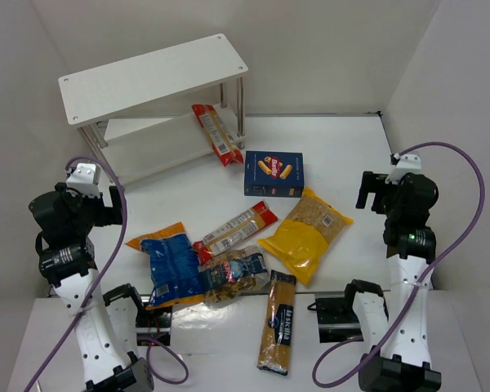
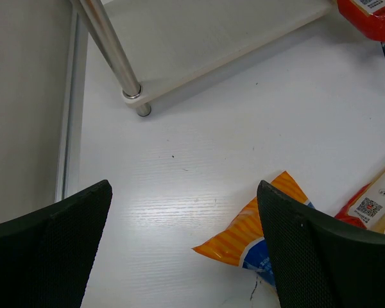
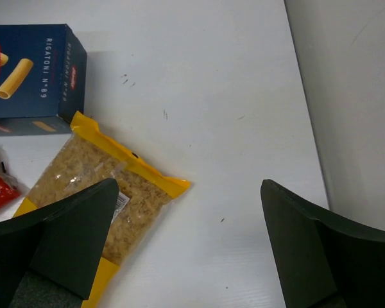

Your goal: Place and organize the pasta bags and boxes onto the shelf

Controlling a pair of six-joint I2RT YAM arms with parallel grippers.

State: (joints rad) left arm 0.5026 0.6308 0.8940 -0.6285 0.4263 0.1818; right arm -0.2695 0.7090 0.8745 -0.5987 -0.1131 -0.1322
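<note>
The left pincer [image 2: 184,189] hung over the bench [image 2: 199,147] with its two dark fingers [image 2: 58,250] spread wide and nothing between them. In its wrist view the orange corner of the blue-orange bag [image 2: 247,239] lay on the bench just inside the finger on the right of the picture, which hid the rest of the bag. Farther ahead stood a silver leg [image 2: 109,45] of the shelf [image 2: 212,38], well apart from the fingers.

The right pincer [image 3: 189,186] was likewise wide open and empty, over bare bench near the side wall. The clear end of the yellow bag [image 3: 96,186] lay beside the finger on the left of that picture, its lower part tucked out of sight behind it. The dark blue box [image 3: 32,77] lay flat beyond the bag, just beside its top corner.

From above, the shelf's top board [image 1: 155,77] was bare. One red packet [image 1: 216,135] lay slanted at the right end of the lower tier; whether it rested fully on that board could not be told. A second red packet [image 1: 235,231], the clear bag [image 1: 233,276] and a long blue-labelled packet [image 1: 278,321] lay on the bench between the two arms, the clear bag touching the blue-orange bag.
</note>
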